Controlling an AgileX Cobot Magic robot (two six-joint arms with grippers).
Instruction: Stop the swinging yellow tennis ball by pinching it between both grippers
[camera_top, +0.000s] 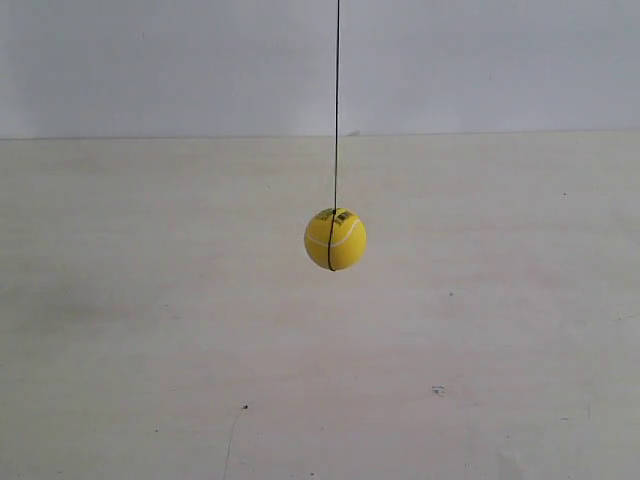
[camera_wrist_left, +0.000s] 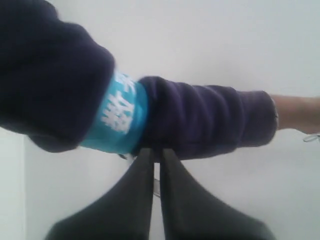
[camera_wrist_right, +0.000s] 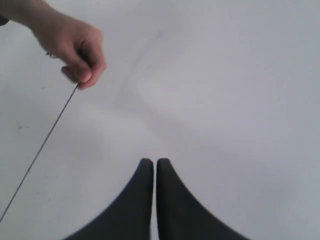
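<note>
**Ball suspended over desk; both tools closed and empty**

Item 1, ball. In the exterior view the yellow tennis ball (camera_top: 335, 239) hangs near the centre of the frame on a thin dark string (camera_top: 337, 100). The string runs close to vertical up to the top edge of the picture and wraps down the ball's face to its underside. A white curved seam and a small dark label are visible on the upper half of the ball. The ball is seen against the pale desk (camera_top: 150, 350), below the line where the desk meets the light wall (camera_top: 150, 60). Nothing is in contact with the ball apart from the string.

Item 2, left tool (camera_wrist_left: 156, 151). In the left wrist view the two black tapered jaws stand almost together, with only a narrow slit between them. Nothing is gripped. Beyond the tips a person's arm in a dark purple sleeve (camera_wrist_left: 200, 117) crosses the frame. It carries a turquoise band (camera_wrist_left: 120, 112) with white characters.

Item 3, right tool (camera_wrist_right: 154, 161). In the right wrist view the jaws likewise show only a thin gap and hold nothing. Well apart from the tips, a bare hand (camera_wrist_right: 77, 50) pinches the string (camera_wrist_right: 40, 150), which slants away to the edge of the frame. The ball does not appear in either wrist view.
</note>
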